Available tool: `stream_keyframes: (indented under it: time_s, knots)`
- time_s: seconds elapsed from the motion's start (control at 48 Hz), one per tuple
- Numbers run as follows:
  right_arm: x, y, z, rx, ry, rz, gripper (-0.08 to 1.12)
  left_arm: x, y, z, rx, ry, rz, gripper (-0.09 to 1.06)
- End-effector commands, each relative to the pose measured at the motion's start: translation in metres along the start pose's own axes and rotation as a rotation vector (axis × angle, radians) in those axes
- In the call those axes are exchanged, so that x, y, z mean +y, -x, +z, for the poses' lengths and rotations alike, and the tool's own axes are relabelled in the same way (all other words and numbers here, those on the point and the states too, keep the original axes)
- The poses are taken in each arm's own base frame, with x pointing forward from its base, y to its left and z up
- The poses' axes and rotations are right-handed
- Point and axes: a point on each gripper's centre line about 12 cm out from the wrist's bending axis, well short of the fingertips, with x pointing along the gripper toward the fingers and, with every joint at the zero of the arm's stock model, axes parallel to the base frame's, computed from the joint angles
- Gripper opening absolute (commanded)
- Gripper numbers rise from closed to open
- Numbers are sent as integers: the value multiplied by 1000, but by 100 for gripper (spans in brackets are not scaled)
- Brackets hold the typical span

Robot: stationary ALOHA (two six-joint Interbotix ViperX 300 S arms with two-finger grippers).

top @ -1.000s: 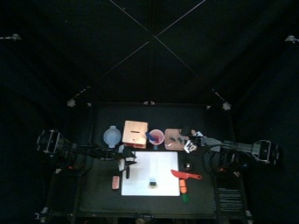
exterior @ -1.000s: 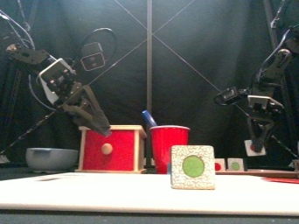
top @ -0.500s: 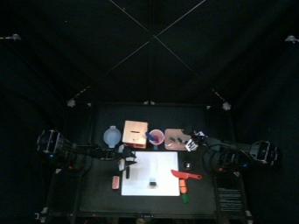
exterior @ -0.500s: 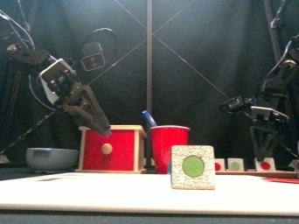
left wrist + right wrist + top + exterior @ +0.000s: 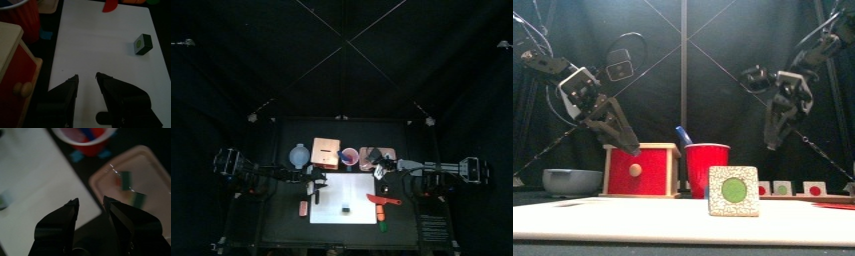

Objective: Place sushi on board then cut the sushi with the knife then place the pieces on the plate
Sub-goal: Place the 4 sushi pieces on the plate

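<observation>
1. Board: the white cutting board (image 5: pixel 356 186) fills the table's front middle, and the left arm hangs above its back part.
2. Pale wooden box (image 5: pixel 640 170) with a red drawer front stands behind the board, with a blue-grey bowl (image 5: pixel 573 181) to its left.
3. Pink tray (image 5: pixel 143 170) lies behind the board's right corner and carries three cut blocks (image 5: pixel 125 179).
4. Red cup (image 5: pixel 708 168) stands between box and tray, with a blue knife (image 5: pixel 683 134) in it.
5. Left gripper (image 5: pixel 87 76): jaws slightly parted with nothing between them, raised over the board's left part.
6. Right gripper (image 5: pixel 90 200): jaws spread and empty, raised over the strip of table between board and tray.
7. Red knife (image 5: pixel 382 200) lies on the board's right side.
8. Sushi piece (image 5: pixel 734 190) stands upright near the board's front, its green-centred face toward the front. It is below both pairs of jaws and well apart from them.
</observation>
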Motion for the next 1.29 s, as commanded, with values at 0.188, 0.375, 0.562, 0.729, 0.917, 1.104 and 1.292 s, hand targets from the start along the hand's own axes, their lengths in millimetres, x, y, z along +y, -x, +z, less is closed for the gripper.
stream_keyframes:
  time_s: [0.188,0.375,0.562,0.729,0.917,1.104,1.292]
  knots:
    - [115,-8,9,-30,183,257,80,3,0,10,-30,6,8,76]
    - [151,-27,2,22,163,317,80,6,-1,9,-26,8,15,76]
    - [166,-47,-3,50,186,316,80,8,0,9,-27,5,19,76]
    - [171,-60,-6,66,186,312,81,9,0,8,-22,5,22,76]
    - [181,-71,-6,71,189,317,81,9,1,5,-18,5,23,76]
    - [188,-84,-13,100,197,310,82,9,1,4,-15,3,22,76]
    - [191,-93,-19,121,186,307,82,10,1,4,-13,3,23,76]
